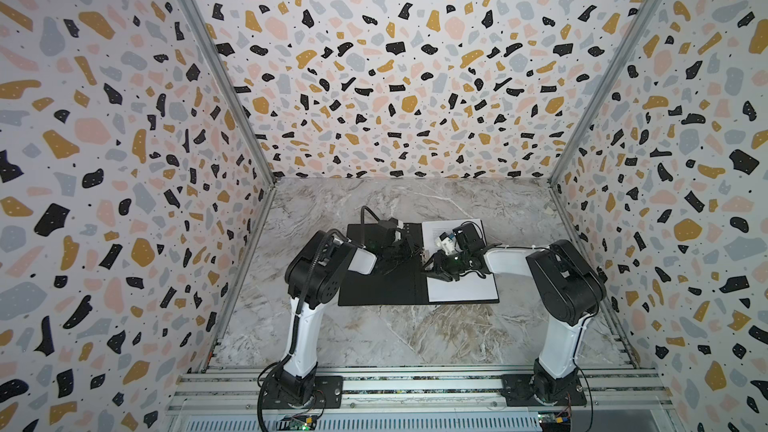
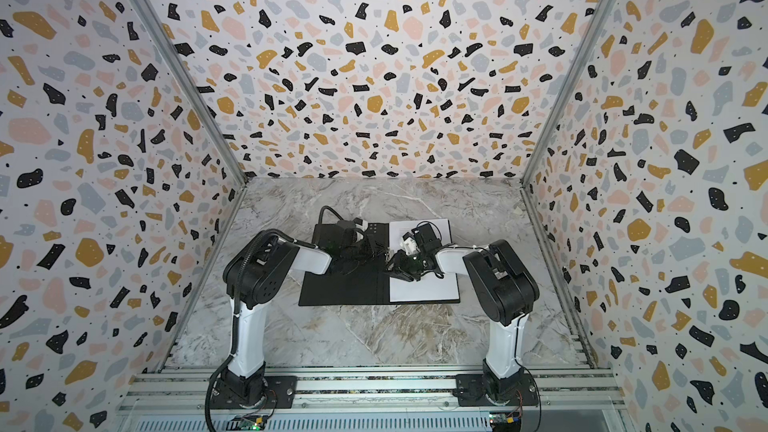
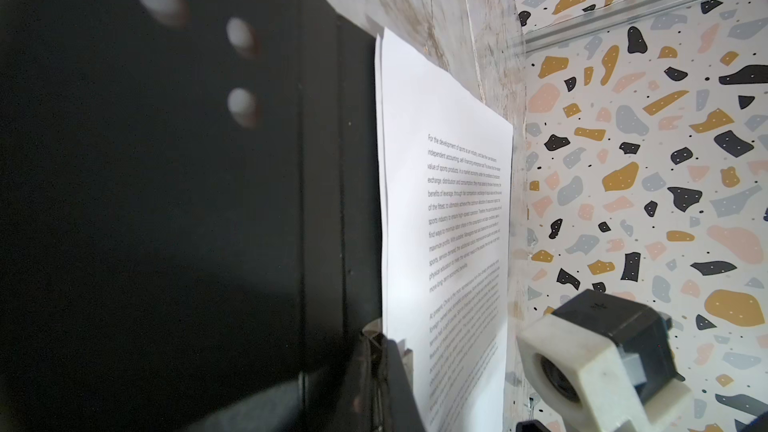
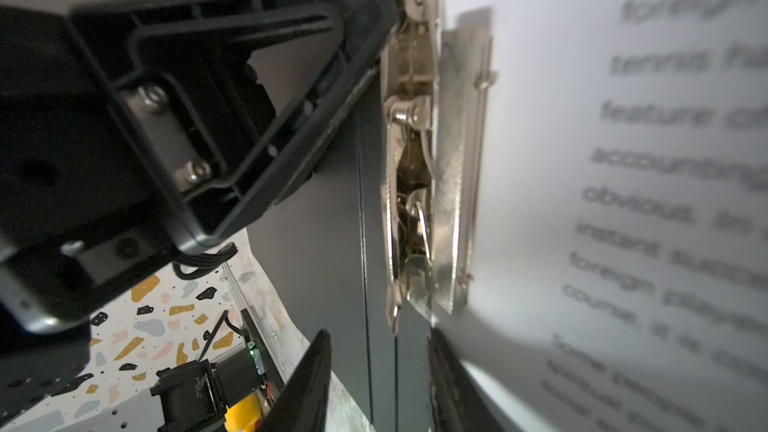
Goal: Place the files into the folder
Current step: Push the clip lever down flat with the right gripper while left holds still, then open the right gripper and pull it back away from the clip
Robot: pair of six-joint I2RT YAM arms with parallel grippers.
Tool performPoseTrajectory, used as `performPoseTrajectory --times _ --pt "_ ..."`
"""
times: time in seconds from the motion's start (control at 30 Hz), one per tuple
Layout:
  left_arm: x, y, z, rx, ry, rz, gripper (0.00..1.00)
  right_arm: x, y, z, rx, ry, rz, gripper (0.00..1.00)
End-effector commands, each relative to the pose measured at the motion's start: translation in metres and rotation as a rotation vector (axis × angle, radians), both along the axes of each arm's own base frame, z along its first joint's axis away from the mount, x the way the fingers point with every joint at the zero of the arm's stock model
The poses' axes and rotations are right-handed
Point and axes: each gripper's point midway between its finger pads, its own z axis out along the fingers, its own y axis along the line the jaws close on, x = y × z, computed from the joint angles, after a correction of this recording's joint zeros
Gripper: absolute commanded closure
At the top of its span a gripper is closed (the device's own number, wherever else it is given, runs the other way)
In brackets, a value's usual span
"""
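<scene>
Sheets [image 1: 461, 288] laid in opened folder [image 1: 382, 286], edge seemingly tucked under clip [image 4: 409, 139]. Left fingers [image 4: 208, 118] clenched, pressed against clip; right fingers [image 4: 307, 384] parted, empty. Closing judged outstanding.

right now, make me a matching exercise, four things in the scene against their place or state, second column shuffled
Things:
1. open flat black folder
2. white printed paper sheets
3. silver metal spine clip
4. right gripper

Place or state:
a. jaws apart
b. on the folder's right half in both top views
c. spread flat on the marble table
d. beside the sheets' inner edge

Pairs: 1-c, 2-b, 3-d, 4-a
</scene>
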Motion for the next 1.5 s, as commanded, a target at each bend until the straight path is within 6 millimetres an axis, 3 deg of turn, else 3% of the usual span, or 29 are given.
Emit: performPoseTrajectory --times 0.0,0.27,0.4,0.6,0.87,1.1,1.3,1.4,1.47 --pt "-0.015 0.009 -0.031 0.052 0.075 0.006 0.95 0.001 -0.002 0.016 -0.002 -0.034 -0.011 0.58" --pt "-0.015 0.007 -0.029 0.046 0.068 -0.002 0.94 0.010 0.004 0.049 0.085 -0.171 0.015 0.49" --pt "-0.016 0.005 -0.029 0.038 0.063 -0.014 0.92 0.015 -0.005 0.056 0.089 -0.225 0.022 0.45" --pt "-0.014 0.003 -0.028 0.034 0.061 -0.023 0.78 0.025 -0.029 0.066 0.057 -0.316 -0.026 0.41" --pt "-0.013 0.003 -0.024 0.060 0.048 -0.037 0.65 0.031 -0.076 0.065 -0.018 -0.397 -0.137 0.40" --pt "-0.011 0.006 -0.025 0.086 0.051 -0.031 0.50 0.031 -0.139 0.046 -0.188 -0.404 -0.261 0.34" --pt "-0.010 0.009 -0.022 0.108 0.044 -0.016 0.28 0.022 -0.183 0.034 -0.223 -0.385 -0.335 0.26" --pt "-0.007 0.009 -0.020 0.120 0.038 -0.020 0.00 0.018 -0.194 0.031 -0.229 -0.385 -0.351 0.22" --pt "-0.006 0.009 -0.019 0.124 0.034 -0.023 0.00 0.016 -0.196 0.028 -0.216 -0.381 -0.347 0.18"
